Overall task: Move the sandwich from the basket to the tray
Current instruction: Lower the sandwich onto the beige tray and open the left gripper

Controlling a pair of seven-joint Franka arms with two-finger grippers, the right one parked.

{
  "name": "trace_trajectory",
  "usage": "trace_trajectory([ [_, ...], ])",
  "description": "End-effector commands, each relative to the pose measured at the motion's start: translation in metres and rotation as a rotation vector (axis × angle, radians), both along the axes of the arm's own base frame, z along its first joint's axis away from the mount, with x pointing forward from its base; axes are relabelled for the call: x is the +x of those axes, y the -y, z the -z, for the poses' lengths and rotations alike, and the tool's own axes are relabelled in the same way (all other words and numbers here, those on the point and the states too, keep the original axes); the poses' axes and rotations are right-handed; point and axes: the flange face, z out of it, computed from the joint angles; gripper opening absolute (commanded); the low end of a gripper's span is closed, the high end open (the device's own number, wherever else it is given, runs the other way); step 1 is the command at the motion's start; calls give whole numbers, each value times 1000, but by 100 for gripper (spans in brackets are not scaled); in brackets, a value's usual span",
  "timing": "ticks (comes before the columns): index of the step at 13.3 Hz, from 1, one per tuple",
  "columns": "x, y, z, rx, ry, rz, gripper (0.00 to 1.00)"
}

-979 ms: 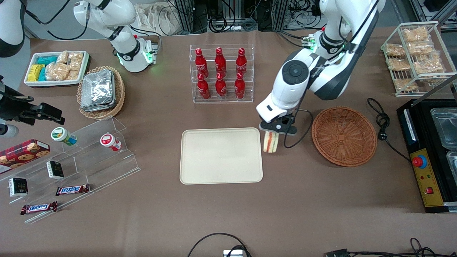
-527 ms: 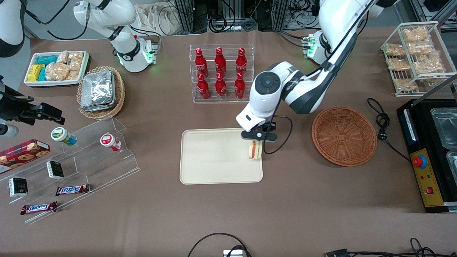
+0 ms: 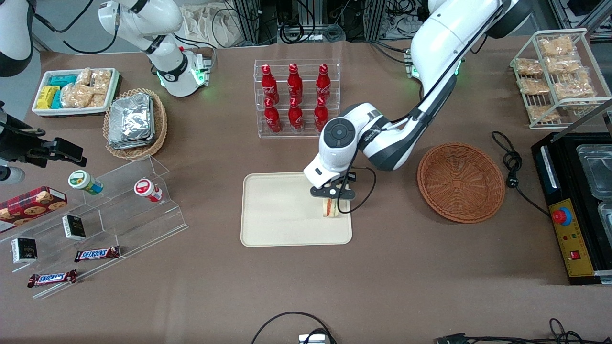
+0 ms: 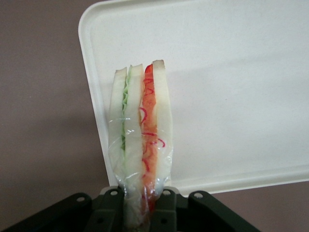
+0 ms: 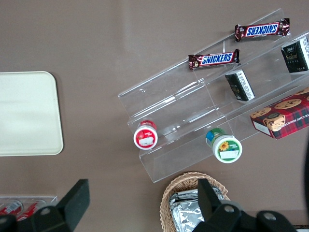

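Hanging over the tray (image 3: 287, 210), the gripper (image 3: 331, 204) has its fingers clamped on the lower end of the sandwich (image 3: 330, 208), which stands on edge in its clear wrap with the green and red layers showing. In the front view the sandwich sits above the part of the tray nearest the working arm's end of the table, close to the rim. The wrist view shows the same thing: the wedge (image 4: 140, 140) lines up almost along the tray's rim (image 4: 91, 96), with bare table just beside it. The basket (image 3: 461, 182) lies empty, well apart toward the working arm's end.

The main risk is a topple on landing. Released here, the sandwich would come down on the tray inside the rim but could tip over, since it is held upright on a narrow edge and would likely topple one way or the other. A short move further over the tray's middle would give it more room.

Height matters too; whether the wedge already touches the tray cannot be told, and a drop from above could make it bounce or roll. The slippery wrap might also cling to a finger on opening and drag the sandwich sideways.
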Motion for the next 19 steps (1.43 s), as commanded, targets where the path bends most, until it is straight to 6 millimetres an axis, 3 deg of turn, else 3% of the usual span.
trace_trajectory([
  [1,3,8,17,31,1,-6,13],
  [4,3,18,26,25,-3,1,15],
  [10,2,17,39,48,2,10,38],
  [12,2,16,42,61,14,-1,78],
  [13,2,16,42,61,15,-3,79],
  [15,4,16,31,55,23,-9,82],
  [19,35,7,-36,60,58,-97,87],
])
